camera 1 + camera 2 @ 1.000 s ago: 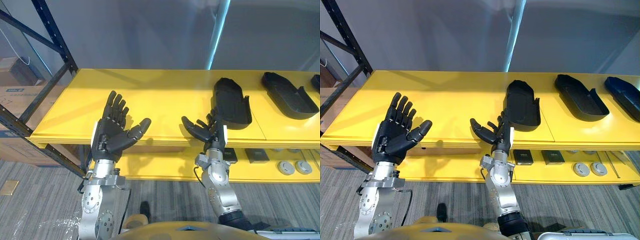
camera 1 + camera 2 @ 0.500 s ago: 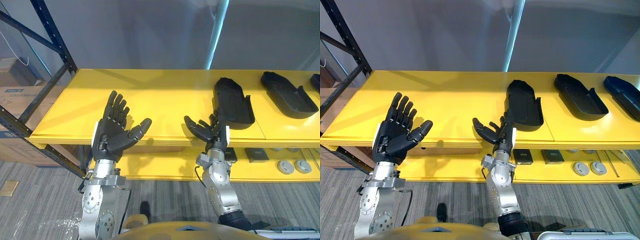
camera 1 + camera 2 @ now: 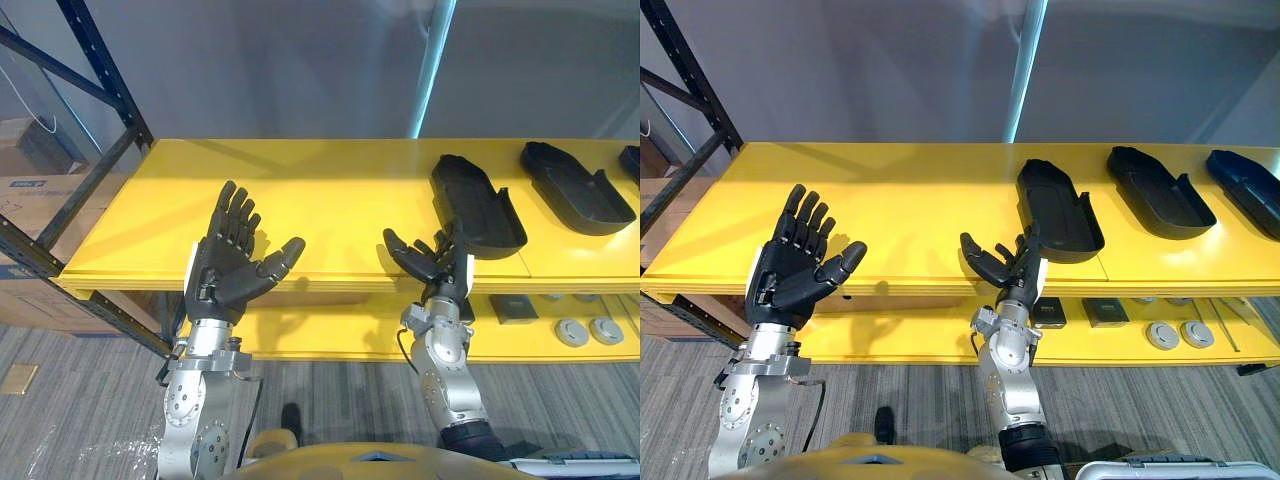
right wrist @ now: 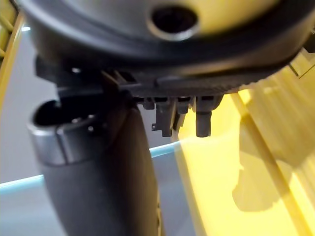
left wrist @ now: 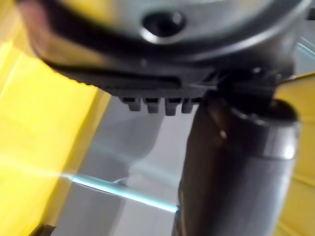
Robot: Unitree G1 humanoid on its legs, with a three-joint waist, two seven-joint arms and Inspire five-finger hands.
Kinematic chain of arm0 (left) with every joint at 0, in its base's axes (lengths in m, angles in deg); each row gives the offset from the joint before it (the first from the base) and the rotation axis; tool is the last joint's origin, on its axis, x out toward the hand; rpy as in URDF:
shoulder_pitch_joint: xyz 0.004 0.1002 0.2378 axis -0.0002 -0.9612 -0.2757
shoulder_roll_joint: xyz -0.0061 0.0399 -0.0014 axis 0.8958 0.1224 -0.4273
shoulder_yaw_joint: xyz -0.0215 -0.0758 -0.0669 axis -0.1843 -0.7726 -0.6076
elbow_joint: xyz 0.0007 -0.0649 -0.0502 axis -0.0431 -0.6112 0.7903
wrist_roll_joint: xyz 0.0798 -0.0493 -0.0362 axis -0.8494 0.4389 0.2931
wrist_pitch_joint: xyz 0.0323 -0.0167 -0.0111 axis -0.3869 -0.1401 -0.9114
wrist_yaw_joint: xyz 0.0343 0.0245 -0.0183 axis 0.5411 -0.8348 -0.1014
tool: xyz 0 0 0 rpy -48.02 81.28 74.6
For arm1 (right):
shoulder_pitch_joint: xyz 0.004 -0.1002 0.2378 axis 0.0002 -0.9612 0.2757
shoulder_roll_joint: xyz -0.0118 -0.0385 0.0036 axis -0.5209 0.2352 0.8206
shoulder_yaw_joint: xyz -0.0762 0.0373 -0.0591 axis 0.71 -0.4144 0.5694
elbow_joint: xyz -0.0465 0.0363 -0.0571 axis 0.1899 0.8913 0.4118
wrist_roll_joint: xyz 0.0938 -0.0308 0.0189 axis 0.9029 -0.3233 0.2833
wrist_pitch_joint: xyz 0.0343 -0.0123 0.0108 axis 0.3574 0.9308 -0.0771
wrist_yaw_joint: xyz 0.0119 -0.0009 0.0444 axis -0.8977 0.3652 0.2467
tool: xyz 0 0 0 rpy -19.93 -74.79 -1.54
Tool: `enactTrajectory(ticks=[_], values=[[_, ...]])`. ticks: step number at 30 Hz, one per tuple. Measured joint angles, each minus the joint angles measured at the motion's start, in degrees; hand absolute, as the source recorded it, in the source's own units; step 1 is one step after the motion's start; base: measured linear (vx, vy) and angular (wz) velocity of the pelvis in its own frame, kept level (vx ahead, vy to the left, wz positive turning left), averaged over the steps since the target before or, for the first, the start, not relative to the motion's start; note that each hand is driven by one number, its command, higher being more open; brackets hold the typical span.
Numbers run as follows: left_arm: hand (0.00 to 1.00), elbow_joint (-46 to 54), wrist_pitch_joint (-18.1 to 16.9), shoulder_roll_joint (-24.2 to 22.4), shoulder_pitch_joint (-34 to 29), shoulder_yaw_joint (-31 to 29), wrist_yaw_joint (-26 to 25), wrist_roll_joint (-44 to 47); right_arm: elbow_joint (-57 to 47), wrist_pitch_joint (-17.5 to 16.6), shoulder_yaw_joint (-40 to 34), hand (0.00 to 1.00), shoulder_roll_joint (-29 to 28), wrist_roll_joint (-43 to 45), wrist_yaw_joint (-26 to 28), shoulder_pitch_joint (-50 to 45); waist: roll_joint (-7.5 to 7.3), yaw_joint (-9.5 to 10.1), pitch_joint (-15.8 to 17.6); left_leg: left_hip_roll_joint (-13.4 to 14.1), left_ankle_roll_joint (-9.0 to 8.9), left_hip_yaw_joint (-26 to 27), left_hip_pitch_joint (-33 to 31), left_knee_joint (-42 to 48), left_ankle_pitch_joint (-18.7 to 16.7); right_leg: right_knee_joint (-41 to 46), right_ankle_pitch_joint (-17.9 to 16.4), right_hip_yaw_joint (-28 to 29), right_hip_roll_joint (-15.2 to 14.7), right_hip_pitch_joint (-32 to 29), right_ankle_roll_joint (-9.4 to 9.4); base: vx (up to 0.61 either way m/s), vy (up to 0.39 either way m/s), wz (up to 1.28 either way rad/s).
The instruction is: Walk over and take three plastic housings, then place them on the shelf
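Resting on yellow shelf: nearest housing | right robot hand just beside

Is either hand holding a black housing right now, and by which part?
Nothing is held. The left hand is open; the right hand is open too, at the near end of the nearest housing.

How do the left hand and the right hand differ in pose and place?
The left hand points forward, about level; the right hand sits lower and leans forward. The left hand is before a bare part of the yellow shelf; the right hand is at the near end of a black housing. Both are open, holding nothing.
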Motion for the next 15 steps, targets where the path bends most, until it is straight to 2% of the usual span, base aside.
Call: enactTrajectory(ticks=[4,8,10,13,15], values=[[1.00,0.0,0.0,0.0,0.0,0.0,0.1,0.0,0.0,0.0,-0.8,1.00,0.0,0.0,1.5,0.0,-0.01,0.02,0.0,0.0,0.00,0.0,0.0,0.0,0.0,0.0,0.1,0.0,0.0,0.0,0.03,0.00,0.000,0.00],[1.00,0.0,0.0,0.0,0.0,-0.1,0.8,0.0,-1.0,0.0,-1.2,1.00,0.9,0.5,8.1,0.0,0.00,0.00,0.0,0.1,0.00,0.3,0.0,0.0,0.0,-0.2,0.6,0.4,0.1,0.0,0.36,0.00,0.001,-0.03],[1.00,0.0,0.0,0.0,0.0,-0.3,1.3,0.0,-4.6,0.0,-1.6,1.00,1.7,0.6,10.9,-0.5,0.00,-0.01,0.0,0.1,0.01,0.5,-0.1,0.0,0.0,-0.5,0.9,0.6,0.2,0.0,0.37,0.00,0.002,-0.05],[1.00,0.0,0.0,0.0,0.0,-1.3,2.0,-0.1,-15.7,-0.1,-2.9,1.00,3.7,1.2,16.0,-1.9,-0.05,0.02,0.0,0.3,0.09,0.9,-0.2,0.0,-0.1,-1.4,1.4,1.0,0.4,0.1,0.27,0.00,0.002,-0.05],[1.00,0.0,0.0,0.0,-0.1,-3.1,2.2,-0.1,-25.3,-0.6,-6.4,1.00,5.0,2.8,20.5,-4.7,-0.26,-0.12,-0.1,0.3,0.11,1.2,-0.2,0.0,-0.3,-1.7,1.4,1.2,0.4,0.0,0.24,0.01,0.001,-0.06]])
